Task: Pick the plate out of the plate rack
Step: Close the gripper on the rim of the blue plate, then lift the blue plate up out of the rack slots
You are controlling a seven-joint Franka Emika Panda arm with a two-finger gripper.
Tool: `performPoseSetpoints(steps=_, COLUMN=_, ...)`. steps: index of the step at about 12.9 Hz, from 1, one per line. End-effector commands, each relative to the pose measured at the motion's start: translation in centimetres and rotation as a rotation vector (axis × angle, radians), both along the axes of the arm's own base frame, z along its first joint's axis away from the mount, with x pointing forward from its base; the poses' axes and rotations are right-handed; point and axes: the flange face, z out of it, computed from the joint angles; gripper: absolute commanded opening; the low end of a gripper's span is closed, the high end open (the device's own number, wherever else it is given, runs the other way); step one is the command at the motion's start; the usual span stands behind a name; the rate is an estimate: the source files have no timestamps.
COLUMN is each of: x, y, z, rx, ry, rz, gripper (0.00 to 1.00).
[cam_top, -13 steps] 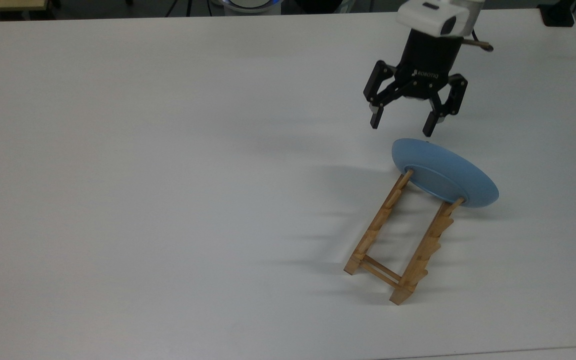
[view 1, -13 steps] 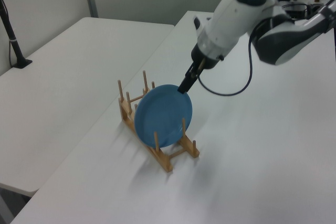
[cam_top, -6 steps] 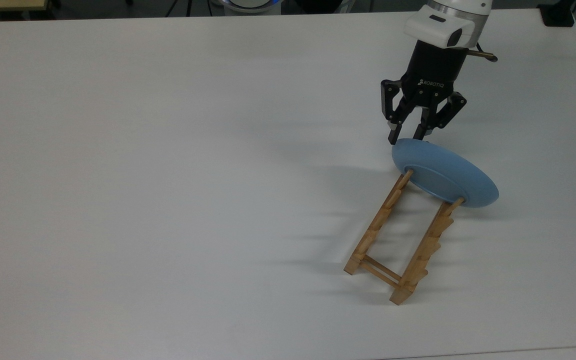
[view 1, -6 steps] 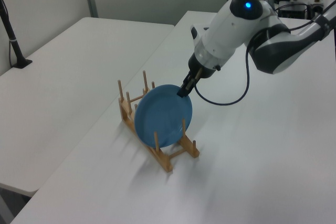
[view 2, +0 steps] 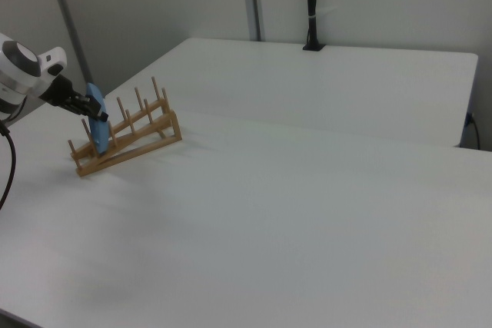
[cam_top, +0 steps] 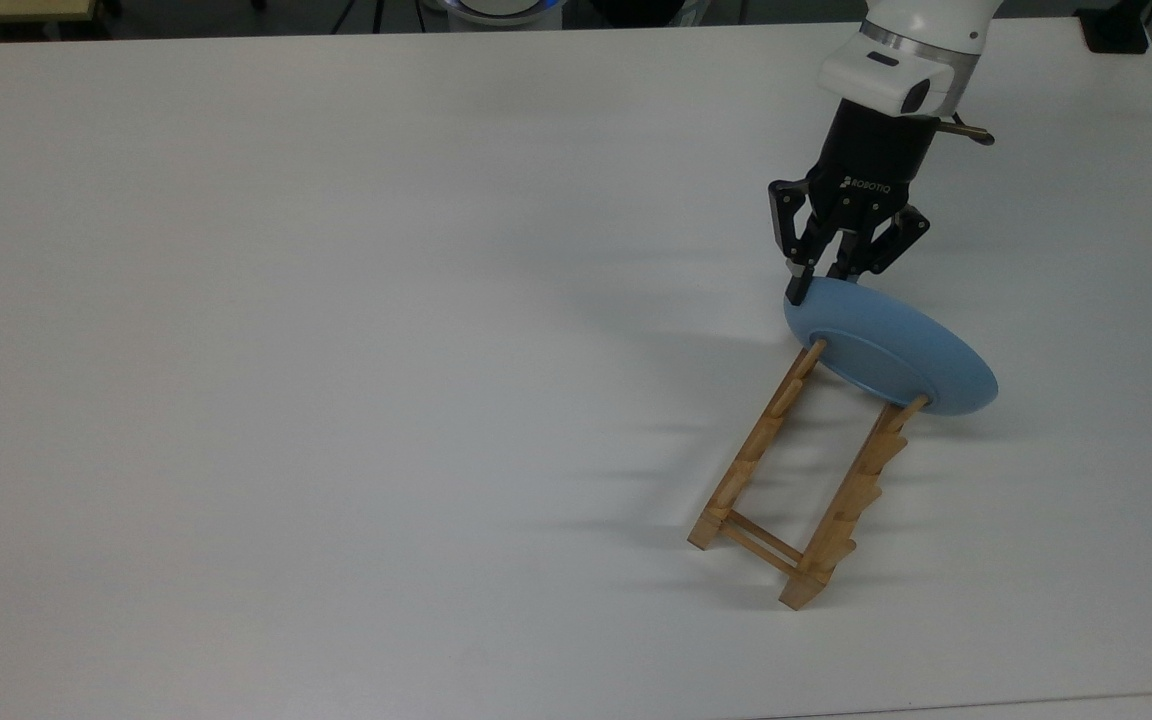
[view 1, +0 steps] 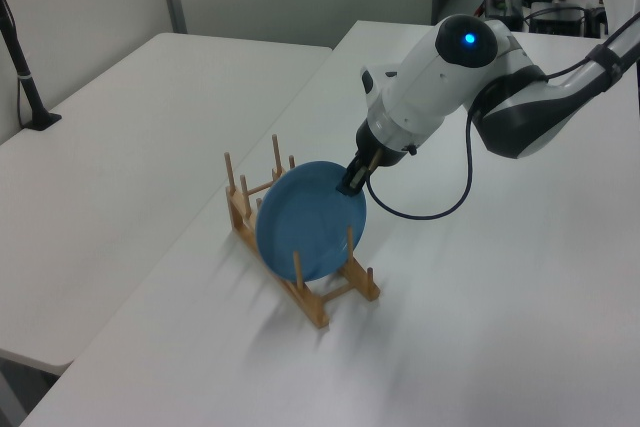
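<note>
The fingers of the black two-finger gripper (cam_top: 808, 288) are drawn in close and pinch the top rim of the round, glossy light-blue plate (cam_top: 896, 352), one on each face as far as the top view shows. The plate stands on edge, leaning slightly, at one end of the small light-wood plate rack (cam_top: 804, 480), between its upright pegs. So the reach and the grasp look done; the lift out of the rack is not, since the plate's lower edge sits down between the rails in the left view. The plate's shallow rim and circular foot ring show in the top view.
</note>
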Motion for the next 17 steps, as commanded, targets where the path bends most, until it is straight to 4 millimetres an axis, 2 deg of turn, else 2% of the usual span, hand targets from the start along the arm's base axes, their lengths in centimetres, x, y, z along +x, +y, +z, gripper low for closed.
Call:
performPoseSetpoints(steps=1, x=-0.2, y=0.9, z=0.6, rx=0.007, ry=-0.028, rz=0.002, gripper=0.00)
performPoseSetpoints(steps=3, x=-0.4, y=0.9, z=1.3, rx=0.011, ry=-0.036, rz=0.001, gripper=0.00)
performPoseSetpoints(steps=6, x=-1.0, y=0.8, z=4.3, rx=0.028, ry=-0.074, rz=-0.004, gripper=0.00)
performPoseSetpoints(steps=8, x=-1.4, y=0.0, z=6.9, rx=0.041, ry=-0.105, rz=-0.020, gripper=0.00)
performPoseSetpoints(steps=9, x=-1.6, y=-0.9, z=8.9, rx=0.067, ry=-0.109, rz=-0.039, gripper=0.00)
performPoseSetpoints(steps=11, x=-1.6, y=-3.8, z=11.8, rx=0.074, ry=-0.032, rz=-0.038, gripper=0.00)
performPoseSetpoints(steps=13, x=-2.0, y=-7.5, z=15.5, rx=0.106, ry=0.092, rz=0.025, gripper=0.00)
performPoseSetpoints(steps=14, x=-2.1, y=-10.1, z=17.6, rx=0.135, ry=0.158, rz=0.063, gripper=0.00)
performPoseSetpoints(steps=15, x=-2.1, y=-12.0, z=18.5, rx=0.139, ry=0.211, rz=0.082, gripper=0.00)
performPoseSetpoints(steps=16, x=-1.6, y=-15.6, z=19.8, rx=0.156, ry=0.283, rz=0.094, gripper=0.00)
performPoseSetpoints(steps=17, x=-1.4, y=-17.9, z=20.4, rx=0.171, ry=0.335, rz=0.112, gripper=0.00)
